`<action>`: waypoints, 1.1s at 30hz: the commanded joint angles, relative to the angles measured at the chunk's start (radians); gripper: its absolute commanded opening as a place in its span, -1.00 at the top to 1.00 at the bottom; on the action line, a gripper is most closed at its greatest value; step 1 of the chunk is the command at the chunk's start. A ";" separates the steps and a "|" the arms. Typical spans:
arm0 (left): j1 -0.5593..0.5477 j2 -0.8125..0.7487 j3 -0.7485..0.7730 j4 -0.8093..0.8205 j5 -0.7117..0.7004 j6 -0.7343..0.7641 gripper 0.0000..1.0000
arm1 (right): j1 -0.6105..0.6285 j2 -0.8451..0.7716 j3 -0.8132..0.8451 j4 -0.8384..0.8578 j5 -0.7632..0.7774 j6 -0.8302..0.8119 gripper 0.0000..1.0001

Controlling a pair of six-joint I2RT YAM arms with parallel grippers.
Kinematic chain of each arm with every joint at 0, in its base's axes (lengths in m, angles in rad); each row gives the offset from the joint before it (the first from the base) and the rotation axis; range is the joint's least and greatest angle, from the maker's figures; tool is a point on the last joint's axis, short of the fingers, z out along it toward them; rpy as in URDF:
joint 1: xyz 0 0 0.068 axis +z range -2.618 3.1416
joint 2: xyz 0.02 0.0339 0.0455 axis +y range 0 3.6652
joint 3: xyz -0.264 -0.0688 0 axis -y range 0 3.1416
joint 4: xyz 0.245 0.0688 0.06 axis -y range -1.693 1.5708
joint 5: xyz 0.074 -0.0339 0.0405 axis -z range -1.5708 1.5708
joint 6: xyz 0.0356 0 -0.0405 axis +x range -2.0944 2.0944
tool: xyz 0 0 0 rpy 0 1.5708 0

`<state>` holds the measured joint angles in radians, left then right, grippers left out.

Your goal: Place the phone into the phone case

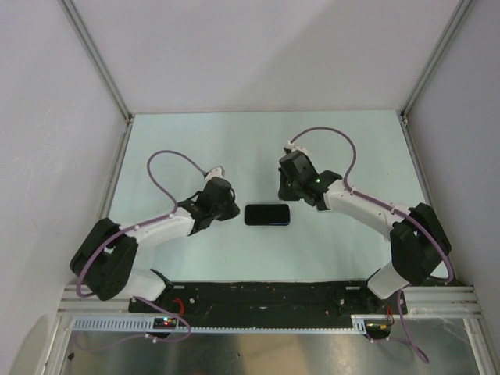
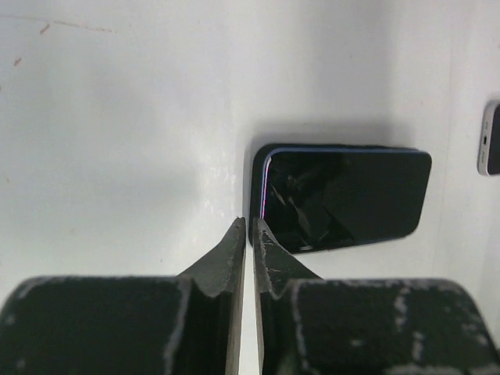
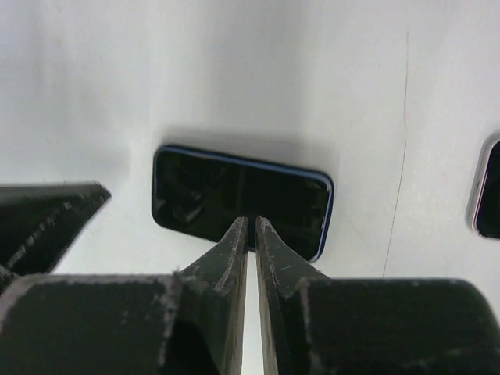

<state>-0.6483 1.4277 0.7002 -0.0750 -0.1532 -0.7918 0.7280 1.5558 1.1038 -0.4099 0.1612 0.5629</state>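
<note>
The phone is lying flat at centre frame (screen up); the left gripper and right gripper are flanking it, jaws nearly closed, grasping nothing.

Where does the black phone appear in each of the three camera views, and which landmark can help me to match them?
Top external: the phone lies flat at the middle of the table, between the two arms.
Left wrist: centre right, just beyond the fingertips.
Right wrist: centre, directly behind the fingertips.
Shared landmark: the pale table surface under the phone, and the phone's thin bluish rim in both wrist views.
</note>
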 commanded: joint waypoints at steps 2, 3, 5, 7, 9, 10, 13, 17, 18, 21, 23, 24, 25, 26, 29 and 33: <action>-0.074 -0.088 -0.064 -0.015 -0.002 -0.014 0.79 | -0.071 0.070 0.079 0.046 -0.057 -0.082 0.75; -0.095 -0.090 -0.069 -0.014 -0.001 -0.031 0.79 | -0.082 0.100 0.090 0.058 -0.076 -0.094 0.75; -0.147 -0.083 -0.070 -0.009 0.001 -0.061 0.81 | -0.101 0.149 0.111 0.079 -0.106 -0.119 0.76; -0.192 -0.066 -0.069 0.005 0.003 -0.089 0.82 | -0.112 0.198 0.136 0.082 -0.120 -0.138 0.77; -0.220 -0.038 -0.066 0.026 0.010 -0.112 0.84 | -0.117 0.233 0.155 0.082 -0.124 -0.152 0.77; -0.228 -0.023 -0.062 0.038 0.013 -0.120 0.84 | -0.121 0.251 0.163 0.079 -0.126 -0.156 0.77; -0.237 0.031 -0.046 0.065 0.026 -0.142 0.86 | -0.127 0.291 0.176 0.068 -0.136 -0.160 0.78; -0.234 0.100 -0.014 0.099 0.025 -0.148 0.87 | -0.123 0.325 0.171 0.040 -0.145 -0.155 0.82; -0.232 0.112 -0.008 0.101 0.022 -0.146 0.88 | -0.119 0.327 0.163 0.037 -0.145 -0.155 0.82; -0.209 0.141 -0.001 0.104 0.016 -0.138 0.88 | -0.108 0.322 0.130 0.031 -0.144 -0.150 0.83; -0.182 0.146 -0.002 0.105 0.019 -0.130 0.89 | -0.104 0.313 0.104 0.030 -0.147 -0.141 0.84; -0.170 0.143 -0.004 0.104 0.019 -0.123 0.89 | -0.102 0.306 0.086 0.030 -0.148 -0.135 0.84; -0.155 0.140 -0.006 0.104 0.017 -0.118 0.89 | -0.100 0.295 0.071 0.030 -0.149 -0.130 0.85; -0.142 0.138 -0.009 0.105 0.018 -0.112 0.89 | -0.098 0.283 0.048 0.032 -0.150 -0.119 0.85; -0.098 0.137 -0.005 0.102 0.021 -0.094 0.88 | -0.080 0.231 -0.017 0.041 -0.150 -0.088 0.86; -0.047 0.142 0.009 0.091 0.024 -0.068 0.88 | -0.035 0.155 -0.120 0.050 -0.176 -0.041 0.86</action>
<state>-0.7570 1.5639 0.6758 0.0135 -0.0742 -0.9077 0.6312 1.7962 1.0771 -0.2981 0.0341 0.4648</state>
